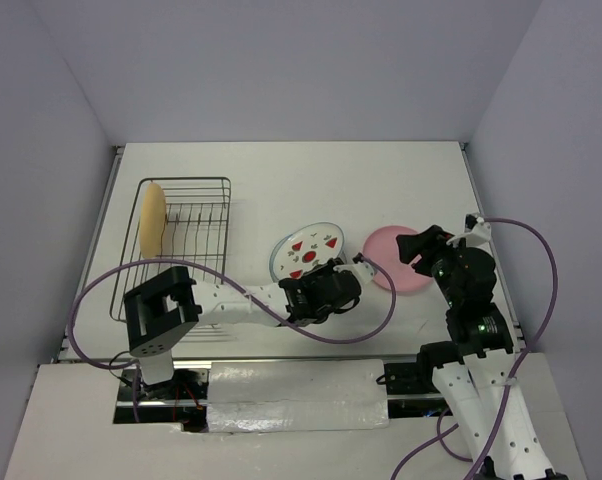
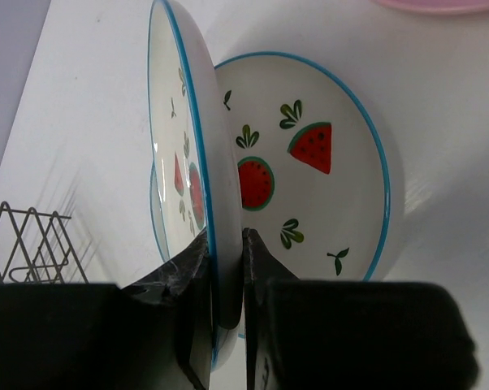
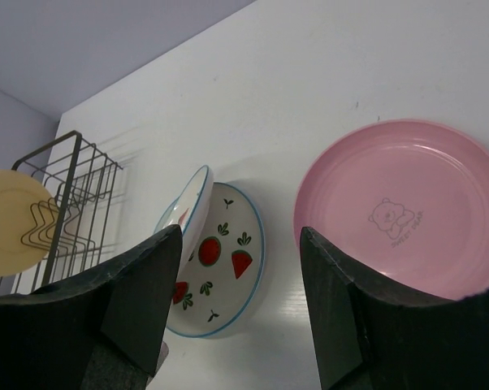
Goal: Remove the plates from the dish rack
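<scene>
Left gripper (image 2: 227, 253) clamps the rim of an upright watermelon plate (image 2: 167, 122), over the flat watermelon plate (image 2: 326, 211)

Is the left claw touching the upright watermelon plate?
Touching. The left wrist view shows the left claw pinching the upright watermelon plate by its rim.

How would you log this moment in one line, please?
left gripper: shut on tilted watermelon plate over flat watermelon plate | right gripper: open, empty | pink plate: on table | yellow plate: in dish rack
</scene>
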Robot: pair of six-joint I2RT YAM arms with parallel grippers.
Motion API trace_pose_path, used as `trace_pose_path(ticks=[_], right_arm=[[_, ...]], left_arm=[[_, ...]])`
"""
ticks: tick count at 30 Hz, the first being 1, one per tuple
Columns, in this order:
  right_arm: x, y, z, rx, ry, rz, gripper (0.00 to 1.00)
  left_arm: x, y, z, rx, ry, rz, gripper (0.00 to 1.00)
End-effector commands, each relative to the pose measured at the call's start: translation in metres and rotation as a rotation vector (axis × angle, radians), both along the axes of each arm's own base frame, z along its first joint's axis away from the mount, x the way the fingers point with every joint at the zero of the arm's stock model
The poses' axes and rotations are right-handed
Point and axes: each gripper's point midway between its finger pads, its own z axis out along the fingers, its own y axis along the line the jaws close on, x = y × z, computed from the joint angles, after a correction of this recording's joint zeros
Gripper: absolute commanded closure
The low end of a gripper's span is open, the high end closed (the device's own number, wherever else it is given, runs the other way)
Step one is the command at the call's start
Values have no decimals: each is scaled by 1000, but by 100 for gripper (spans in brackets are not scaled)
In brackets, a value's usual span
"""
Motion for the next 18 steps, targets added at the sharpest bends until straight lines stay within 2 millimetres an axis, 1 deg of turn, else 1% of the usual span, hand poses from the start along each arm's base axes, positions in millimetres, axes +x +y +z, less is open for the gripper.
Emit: trace_pose_path(ticks=[1, 3, 4, 6, 7, 9, 10, 12, 14, 15, 16, 18], right_arm=[[-2, -11, 23, 4, -53, -59, 33], [-4, -15, 26, 4, -65, -82, 32], [-5, -17, 29, 5, -74, -94, 32], [-6, -18, 29, 6, -77, -99, 32], [-6, -18, 31, 6, -82, -101, 32], [-6, -18, 31, 6, -82, -101, 31], [-6, -19, 32, 6, -83, -104, 31], [-6, -19, 30, 4, -79, -102, 31], [-6, -19, 31, 5, -82, -102, 31], [-6, -19, 31, 4, -81, -107, 31], [-7, -20, 31, 4, -81, -111, 31], [-7, -21, 32, 4, -85, -114, 31]], left_arm=[[9, -3, 23, -59, -83, 59, 100], [7, -3, 21, -62, -78, 58, 97], [6, -4, 19, -64, -69, 49, 90], [5, -4, 13, -55, -57, 43, 81], [4, -5, 9, -55, -44, 39, 74], [2, -7, 1, -50, -25, 31, 69], [0, -10, -3, -59, -7, 20, 65], [-2, -13, -14, -51, 15, 14, 61], [-4, -7, -30, 4, 25, 30, 55], [-4, -7, -35, 14, 24, 31, 54], [-5, -6, -44, 34, 31, 31, 53], [-6, -8, -52, 5, 52, 47, 53]])
